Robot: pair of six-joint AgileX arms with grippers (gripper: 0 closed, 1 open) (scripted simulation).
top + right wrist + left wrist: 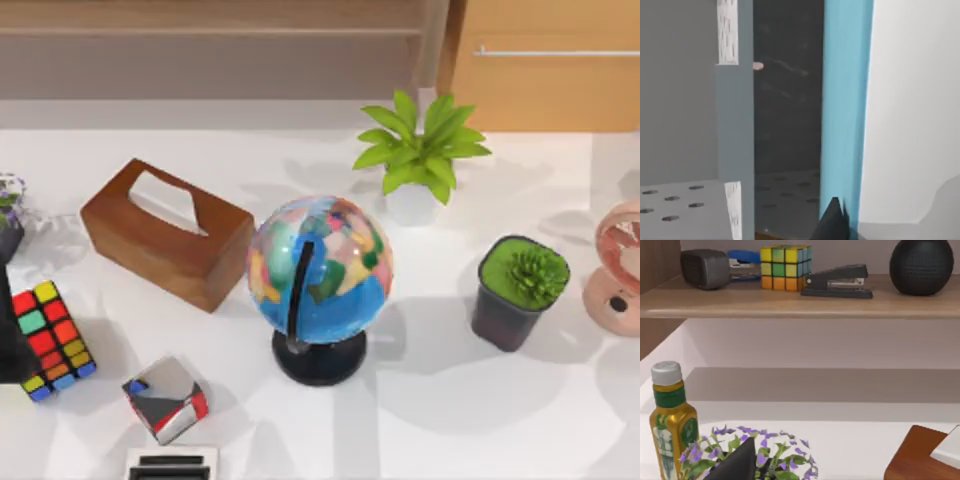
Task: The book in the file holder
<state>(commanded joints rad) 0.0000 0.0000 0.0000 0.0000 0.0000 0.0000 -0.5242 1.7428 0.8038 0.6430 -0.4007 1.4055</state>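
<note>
In the right wrist view the book (pixel 846 100) stands upright, its teal-blue cover a tall strip against a pale surface. Beside it rise the grey walls of the file holder (pixel 732 130), with a perforated grey panel (pixel 675 205) and a dark gap between holder wall and book. One dark fingertip (pixel 833 220) of my right gripper (pixel 836 229) touches or nearly touches the book's lower edge; I cannot tell whether it grips. My left gripper (pixel 737 465) hovers over a purple-flowered plant (pixel 760 455) at the table's left edge.
The table holds a wooden tissue box (pixel 165 232), a globe (pixel 320 275), a leafy plant (pixel 420 150), a potted succulent (pixel 520 290), a pink fan (pixel 620 270) and two cubes (pixel 50 340) (pixel 165 398). A bottle (pixel 671 420) stands near the left gripper, under a shelf (pixel 800 302).
</note>
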